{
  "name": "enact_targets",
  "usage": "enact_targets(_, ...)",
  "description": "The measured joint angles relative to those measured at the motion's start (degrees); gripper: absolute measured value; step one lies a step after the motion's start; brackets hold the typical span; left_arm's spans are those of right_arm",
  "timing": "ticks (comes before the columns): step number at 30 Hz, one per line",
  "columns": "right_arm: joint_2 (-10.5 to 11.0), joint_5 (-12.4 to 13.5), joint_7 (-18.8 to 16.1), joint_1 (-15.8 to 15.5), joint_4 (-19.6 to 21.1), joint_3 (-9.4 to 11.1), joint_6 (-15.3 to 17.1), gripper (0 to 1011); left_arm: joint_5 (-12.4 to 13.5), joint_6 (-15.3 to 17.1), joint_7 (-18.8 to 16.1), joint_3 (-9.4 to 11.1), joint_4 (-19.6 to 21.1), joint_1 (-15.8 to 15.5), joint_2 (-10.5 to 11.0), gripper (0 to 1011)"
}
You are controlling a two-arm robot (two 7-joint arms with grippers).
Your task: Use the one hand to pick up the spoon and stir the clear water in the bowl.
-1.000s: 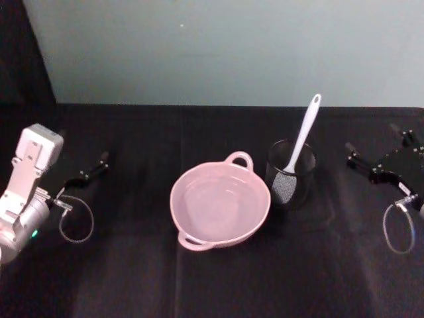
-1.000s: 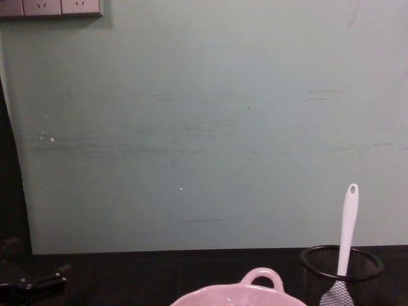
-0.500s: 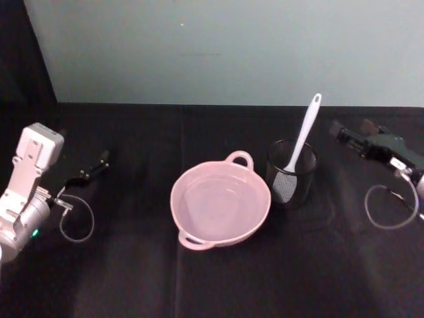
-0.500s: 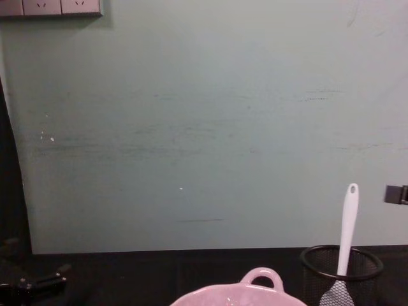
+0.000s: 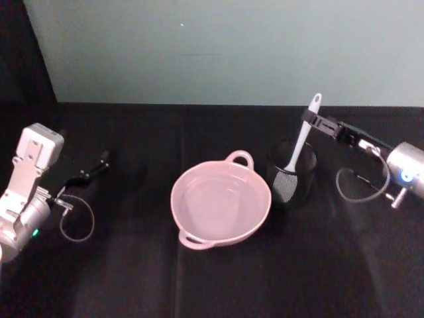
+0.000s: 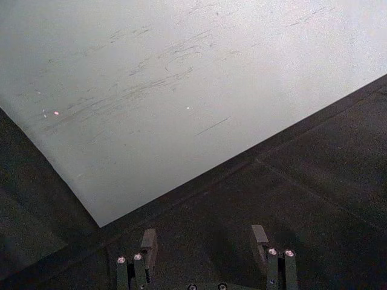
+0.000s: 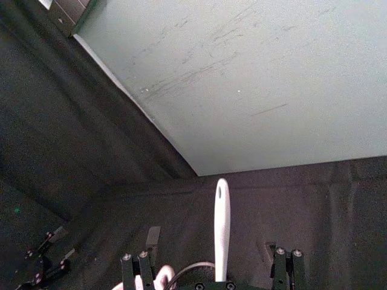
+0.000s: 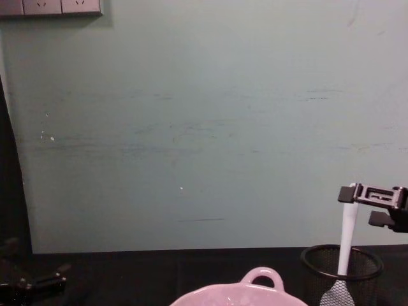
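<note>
Standing in one black cup [image 5: 291, 189] is one white spoon [image 5: 301, 142]; one pink bowl [image 5: 174, 199] nearby holds water [image 5: 218, 205]. The right hand [image 5: 313, 120] is spread around its handle; the left hand [image 6: 204, 237] rests spread, far left.

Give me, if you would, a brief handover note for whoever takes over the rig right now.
Right end effector: open, fingers on either side of the upper handle of the white spoon, not closed on it.
Left end effector: open, parked at the robot's far left.
Spoon: leaning, scoop end down in the black wire-mesh cup, which stands just right of the pink bowl.
Done: the right end effector is lined up on the handle.
Left: close on the handle, lift the spoon out of the cup, carry it to the bowl and stir.
</note>
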State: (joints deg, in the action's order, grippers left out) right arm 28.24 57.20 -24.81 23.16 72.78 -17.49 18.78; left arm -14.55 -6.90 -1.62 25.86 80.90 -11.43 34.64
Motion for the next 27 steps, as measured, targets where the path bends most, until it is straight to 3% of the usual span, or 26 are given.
enact_targets(12,-1.3,-0.7,-3.4,5.4,-6.9,-4.1,-1.4,1003,0.0,0.0,0.0,0.0,0.0,0.0,0.0,1011)
enact_targets(21,-1.2,-0.7,-3.3,5.2,-6.5,-3.9,-1.5,1002,0.0,0.0,0.0,0.0,0.0,0.0,0.0,1011)
enact_targets(27,-1.2,-0.7,-3.2,5.0,-6.3,-3.8,-1.5,907,0.0,0.0,0.0,0.0,0.0,0.0,0.0,1011)
